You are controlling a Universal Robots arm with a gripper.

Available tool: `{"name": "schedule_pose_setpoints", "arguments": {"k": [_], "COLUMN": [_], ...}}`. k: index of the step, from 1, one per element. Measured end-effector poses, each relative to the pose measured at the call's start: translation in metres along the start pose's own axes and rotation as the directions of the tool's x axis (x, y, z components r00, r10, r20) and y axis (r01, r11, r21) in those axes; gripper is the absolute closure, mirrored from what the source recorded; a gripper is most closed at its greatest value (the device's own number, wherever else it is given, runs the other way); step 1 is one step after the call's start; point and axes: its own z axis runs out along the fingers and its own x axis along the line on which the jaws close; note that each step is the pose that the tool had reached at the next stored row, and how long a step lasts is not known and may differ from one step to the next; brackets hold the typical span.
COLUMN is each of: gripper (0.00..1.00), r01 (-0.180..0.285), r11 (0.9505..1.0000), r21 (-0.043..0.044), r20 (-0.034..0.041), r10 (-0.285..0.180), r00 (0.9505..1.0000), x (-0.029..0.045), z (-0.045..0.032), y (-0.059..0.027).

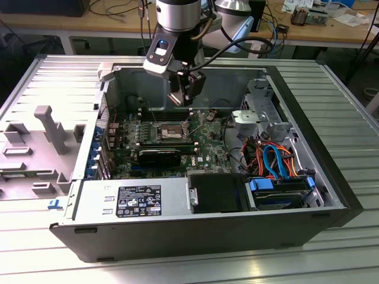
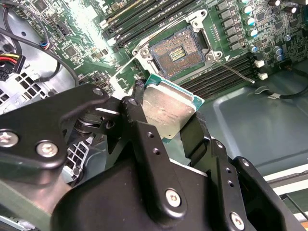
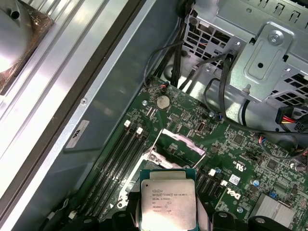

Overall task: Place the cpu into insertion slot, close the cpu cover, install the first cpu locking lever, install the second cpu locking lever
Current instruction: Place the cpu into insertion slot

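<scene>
Right now the first step is in hand: putting the cpu into the insertion slot. The tool hangs inside the open computer case, above the green board. In the second wrist view its two black fingers are closed on the cpu and pinch it by two edges. The cpu is up in the air and does not touch the board. The insertion slot lies open just past it, with its dark middle and tiny gold dots bare.

In the first wrist view a silver frame stands up by the slot. I think it is the cpu cover, lifted out of the way. One locking lever sticks out on one side of the slot and a second locking lever on the other. Both look undone. So nothing is in the slot yet.

I think this step calls for care. The cpu has to sit square over the slot, corners matched, and go down flat and softly, because the little pins could bend.

The case lies on its side on a ribbed metal table. A grey moulded tray rests on it at the exterior view's left. Inside the case are a silver power box and blue and orange cables. Behind stands a wooden table with wires on it.
</scene>
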Motion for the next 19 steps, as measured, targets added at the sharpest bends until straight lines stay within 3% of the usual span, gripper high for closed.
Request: {"name": "schedule_pose_setpoints", "arguments": {"k": [19], "gripper": [0.45], "r01": [-0.039], "r11": [0.9992], "r21": [-0.0008], "r20": [0.0035], "r10": [0.039], "r00": [0.9992], "x": [0.0000], "z": [0.0002], "y": [0.0000]}}
